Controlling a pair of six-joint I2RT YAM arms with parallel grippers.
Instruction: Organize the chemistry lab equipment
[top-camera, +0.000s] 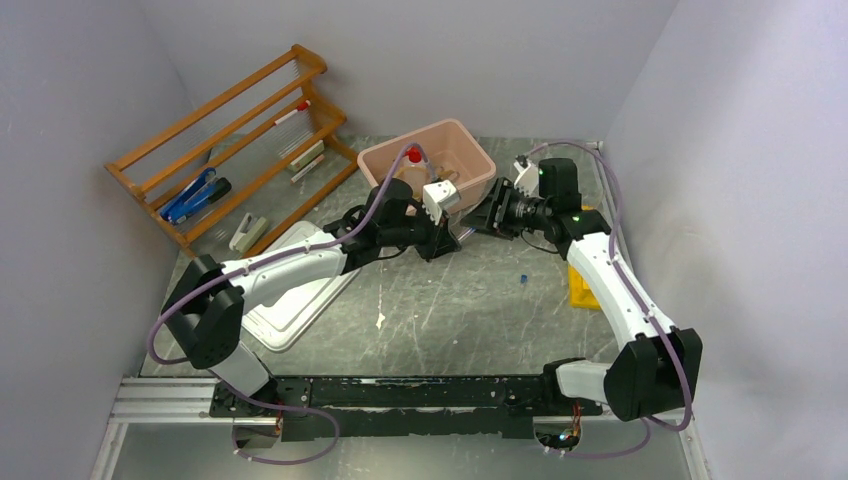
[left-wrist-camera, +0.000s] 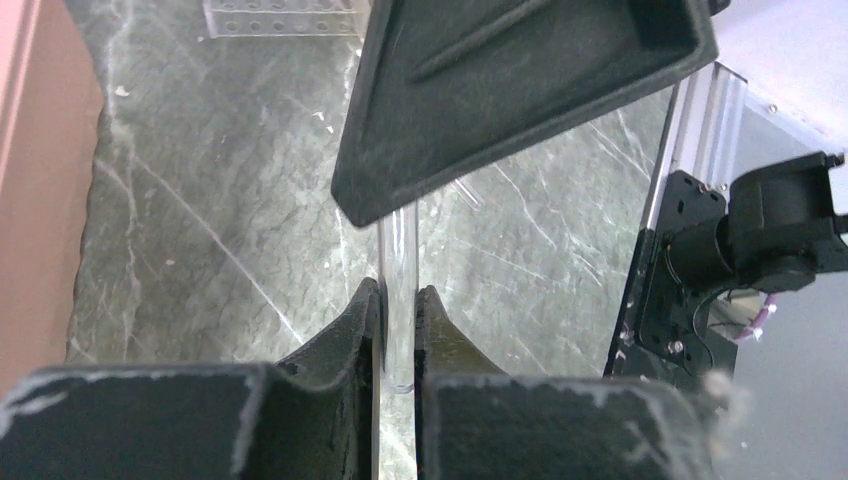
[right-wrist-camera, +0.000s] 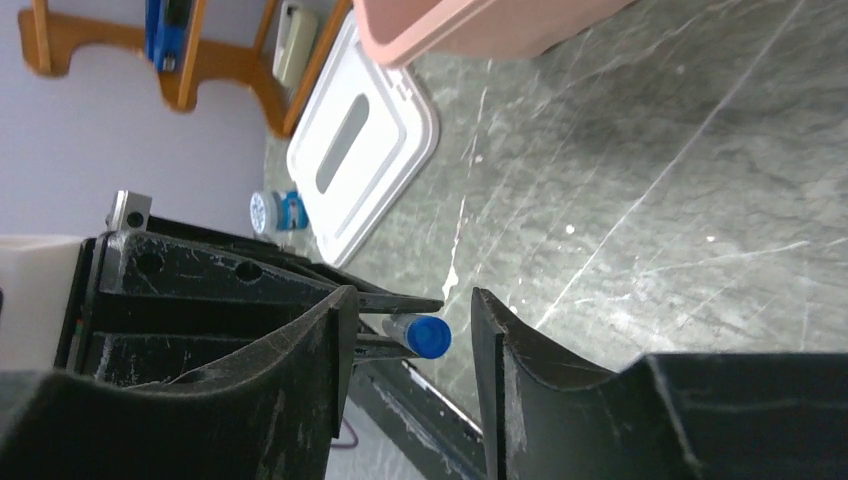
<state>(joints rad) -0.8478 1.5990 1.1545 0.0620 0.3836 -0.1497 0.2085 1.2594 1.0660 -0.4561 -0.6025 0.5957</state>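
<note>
My left gripper (left-wrist-camera: 398, 300) is shut on a clear tube (left-wrist-camera: 398, 250), clamping its rounded bottom end, and holds it above the table in front of the pink tub. In the right wrist view the tube's blue cap (right-wrist-camera: 428, 336) points at the camera and lies between the fingers of my right gripper (right-wrist-camera: 413, 298). That gripper is open, with a gap on each side of the cap. From above, the two grippers meet tip to tip, left gripper (top-camera: 450, 222) facing right gripper (top-camera: 488, 215). A red-capped squeeze bottle (top-camera: 414, 160) stands in the tub. The yellow tube rack (top-camera: 580, 285) lies under the right arm.
The pink tub (top-camera: 470, 140) stands at the back centre, its white lid (top-camera: 300, 300) flat on the table to the left. The orange shelf rack (top-camera: 240, 130) leans at the back left with a blue item (top-camera: 195, 195) on it. A small blue piece (top-camera: 522, 279) lies on the table.
</note>
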